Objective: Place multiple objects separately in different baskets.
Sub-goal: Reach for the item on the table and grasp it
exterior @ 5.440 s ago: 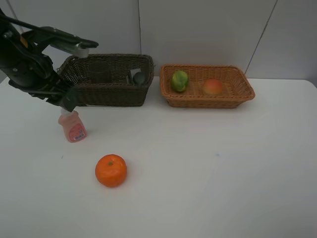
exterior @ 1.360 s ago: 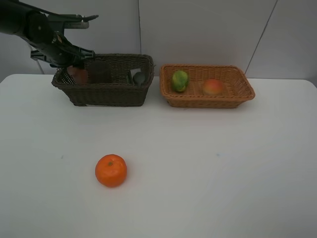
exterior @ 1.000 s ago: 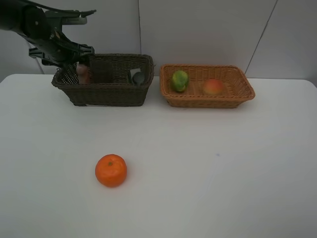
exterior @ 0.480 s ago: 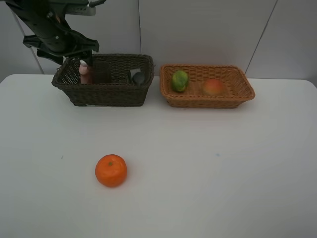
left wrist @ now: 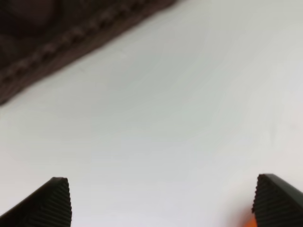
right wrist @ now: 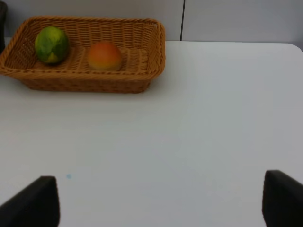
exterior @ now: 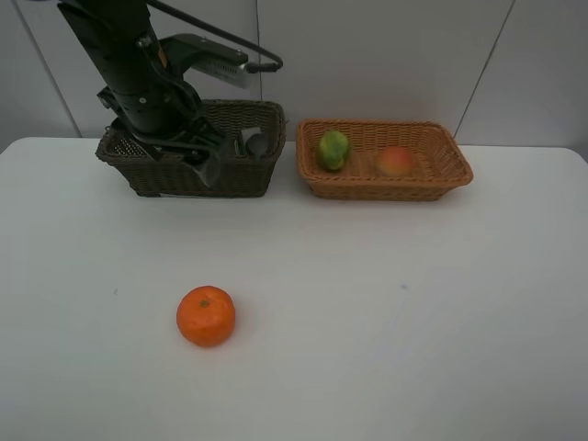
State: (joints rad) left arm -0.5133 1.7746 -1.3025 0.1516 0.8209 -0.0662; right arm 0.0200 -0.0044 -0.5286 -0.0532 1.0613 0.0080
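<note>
My left gripper point(left wrist: 161, 201) hangs with its jaws spread wide and nothing between them; through the left wrist camera I see only bare white bench point(left wrist: 180, 109) between the two dark fingertips point(left wrist: 52, 201), a strip of the dark brown basket point(left wrist: 57, 47) along one edge, and a sliver of orange point(left wrist: 247, 222) beside one fingertip. From the high camera, my left arm point(exterior: 147, 87) stands over the front wall of the dark brown basket point(exterior: 234, 175) and hides most of what is inside; only a grey-black object point(exterior: 256, 142) shows at the basket's right end.

My right gripper point(right wrist: 161, 201) is also released, jaws apart and holding nothing, over open bench. Ahead of it sits the light tan basket point(right wrist: 151, 56), with the green citrus point(right wrist: 51, 44) and the peach point(right wrist: 104, 56) lying inside, side by side and a little apart. In the high view the tan basket point(exterior: 455, 170) stands just to the right of the dark one, the two not touching.

The orange point(exterior: 206, 315) rests alone on the bench point(exterior: 413, 322), well in front of both baskets, toward the left side.
</note>
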